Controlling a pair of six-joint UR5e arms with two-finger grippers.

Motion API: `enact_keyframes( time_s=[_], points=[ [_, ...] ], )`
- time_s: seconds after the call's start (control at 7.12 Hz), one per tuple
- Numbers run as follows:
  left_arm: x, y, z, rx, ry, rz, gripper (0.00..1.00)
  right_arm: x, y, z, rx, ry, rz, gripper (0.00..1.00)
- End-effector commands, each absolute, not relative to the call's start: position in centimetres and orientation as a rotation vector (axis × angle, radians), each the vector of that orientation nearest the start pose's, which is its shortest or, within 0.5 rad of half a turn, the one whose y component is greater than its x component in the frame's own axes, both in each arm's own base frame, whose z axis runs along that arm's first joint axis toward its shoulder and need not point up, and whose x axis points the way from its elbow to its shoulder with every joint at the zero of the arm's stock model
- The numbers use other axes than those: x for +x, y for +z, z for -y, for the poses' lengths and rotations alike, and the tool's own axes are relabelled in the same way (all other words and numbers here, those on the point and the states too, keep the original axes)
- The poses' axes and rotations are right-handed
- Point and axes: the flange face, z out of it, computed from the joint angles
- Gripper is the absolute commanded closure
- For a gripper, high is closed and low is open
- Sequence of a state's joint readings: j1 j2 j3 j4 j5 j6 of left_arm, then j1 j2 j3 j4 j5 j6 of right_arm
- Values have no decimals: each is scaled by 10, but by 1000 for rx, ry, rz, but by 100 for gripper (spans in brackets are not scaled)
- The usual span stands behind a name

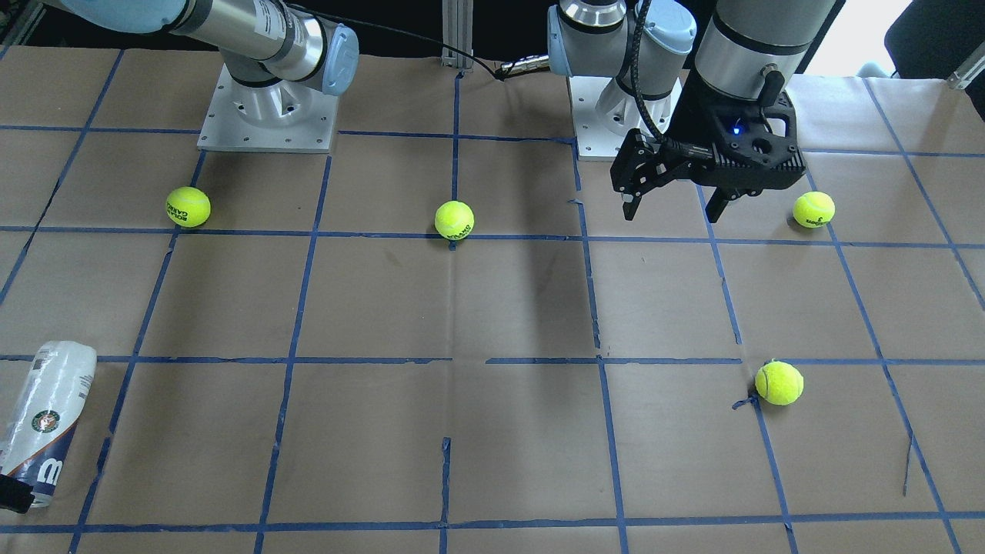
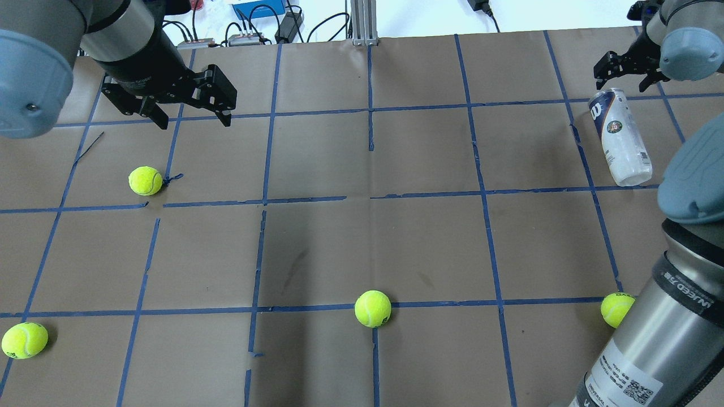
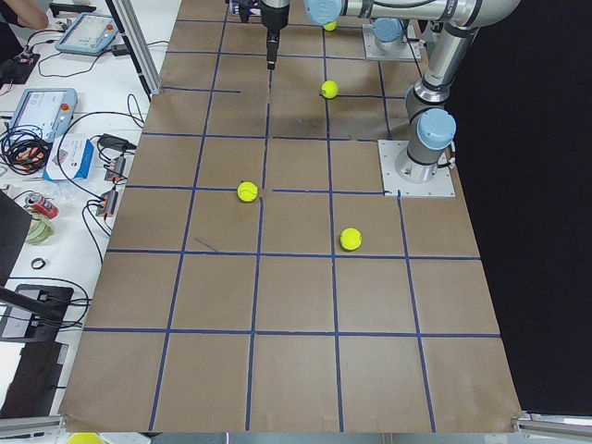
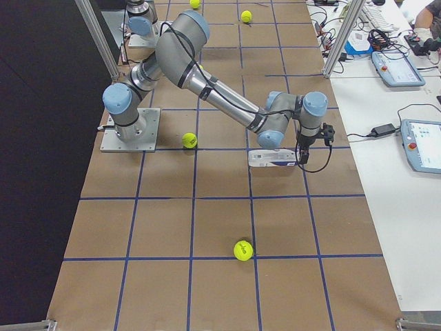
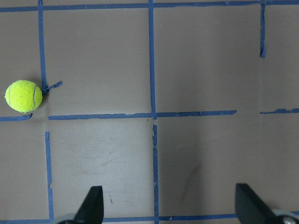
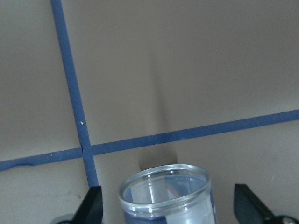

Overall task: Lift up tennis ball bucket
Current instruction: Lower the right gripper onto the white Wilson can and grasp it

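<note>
The tennis ball bucket (image 2: 620,135) is a clear can with a white label and a navy band. It lies on its side at the table's far right, and also shows in the front view (image 1: 42,419) and the right side view (image 4: 272,158). My right gripper (image 2: 622,79) is open at its navy end. In the right wrist view the can's open rim (image 6: 164,186) sits between the two spread fingers (image 6: 92,205), apart from both. My left gripper (image 1: 669,211) is open and empty above the table, far from the can; it also shows in the overhead view (image 2: 193,121).
Several yellow-green tennis balls lie loose: one near my left gripper (image 2: 145,180), one at the near left (image 2: 24,340), one at the near middle (image 2: 373,308), one by my right arm (image 2: 616,308). Brown paper with blue tape lines covers the table (image 2: 430,243).
</note>
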State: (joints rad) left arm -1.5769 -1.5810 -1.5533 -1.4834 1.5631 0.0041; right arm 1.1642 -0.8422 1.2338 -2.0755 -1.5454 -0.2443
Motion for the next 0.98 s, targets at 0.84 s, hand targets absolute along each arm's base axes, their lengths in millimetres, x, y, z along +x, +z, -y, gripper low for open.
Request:
enact_keyframes(
  time_s=[0.84],
  points=[
    [-138,498,504,22,-138,-3145,0,-163,195,729,221,-130,-3140,32]
  ],
)
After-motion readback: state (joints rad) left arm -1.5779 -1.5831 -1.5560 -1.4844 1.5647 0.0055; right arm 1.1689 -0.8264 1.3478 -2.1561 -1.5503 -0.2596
